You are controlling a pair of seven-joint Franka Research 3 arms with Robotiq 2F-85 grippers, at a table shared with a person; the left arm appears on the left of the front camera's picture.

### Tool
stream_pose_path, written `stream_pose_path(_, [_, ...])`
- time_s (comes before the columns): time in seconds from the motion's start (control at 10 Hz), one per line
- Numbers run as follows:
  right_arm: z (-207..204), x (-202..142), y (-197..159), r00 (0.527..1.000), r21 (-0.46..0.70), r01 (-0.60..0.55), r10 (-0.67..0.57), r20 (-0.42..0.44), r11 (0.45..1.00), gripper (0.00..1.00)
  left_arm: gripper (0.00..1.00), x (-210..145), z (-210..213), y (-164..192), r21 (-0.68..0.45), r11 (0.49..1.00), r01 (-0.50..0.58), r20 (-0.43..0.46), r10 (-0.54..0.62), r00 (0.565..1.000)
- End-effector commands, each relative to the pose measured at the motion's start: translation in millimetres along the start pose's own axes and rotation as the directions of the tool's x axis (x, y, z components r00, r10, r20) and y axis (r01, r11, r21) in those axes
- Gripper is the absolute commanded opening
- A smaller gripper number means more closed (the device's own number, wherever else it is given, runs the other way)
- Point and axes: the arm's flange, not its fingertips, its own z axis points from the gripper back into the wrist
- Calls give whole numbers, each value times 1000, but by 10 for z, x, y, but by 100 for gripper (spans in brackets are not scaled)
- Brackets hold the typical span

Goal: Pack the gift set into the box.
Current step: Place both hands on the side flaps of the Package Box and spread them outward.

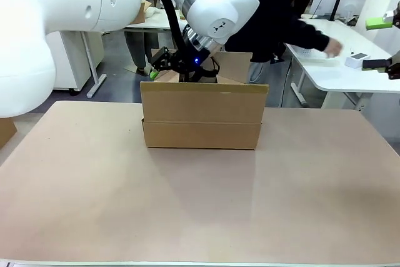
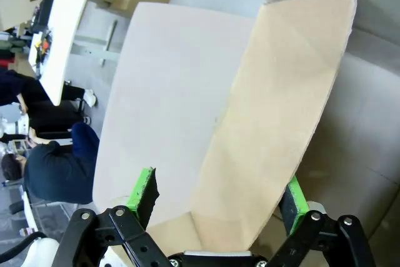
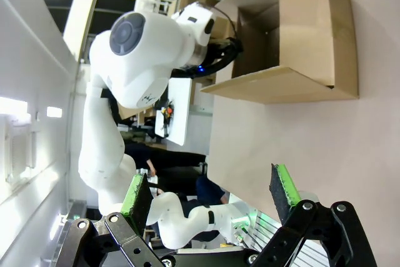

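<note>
The box (image 1: 201, 115) is a plain brown carton at the table's far middle, its flaps up. My left arm reaches over the box's back left corner, and the left gripper (image 1: 161, 70) hangs behind the near wall. In the left wrist view the left gripper (image 2: 219, 195) is open, with one raised box flap (image 2: 281, 110) lying between its green pads (image 2: 142, 189) and not pinched. My right gripper (image 1: 375, 43) is at the far right edge, off the table. It is open and holds nothing in the right wrist view (image 3: 209, 189), far from the box (image 3: 306, 35). The gift set is out of view.
Behind the box a person in dark clothes stretches a hand (image 1: 332, 45) towards a white side table (image 1: 350, 76) at the back right. Bare brown tabletop (image 1: 200, 204) lies in front of the box. Another piece of cardboard (image 1: 5, 130) shows at the left edge.
</note>
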Motion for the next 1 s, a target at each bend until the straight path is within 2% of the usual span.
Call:
stream_pose_path(0.0, [-21,17,36,1000,24,4,-4,8,1000,100,100,76,-101,202,-9,1000,21,21,-21,1000])
stream_pose_path(0.5, [-21,17,36,1000,24,4,-4,8,1000,100,100,322,-207,742,-108,994,-22,-53,16,998])
stream_pose_path(0.9, [-21,17,36,1000,24,4,-4,8,1000,100,100,418,-469,1081,-318,948,5,-153,-57,987])
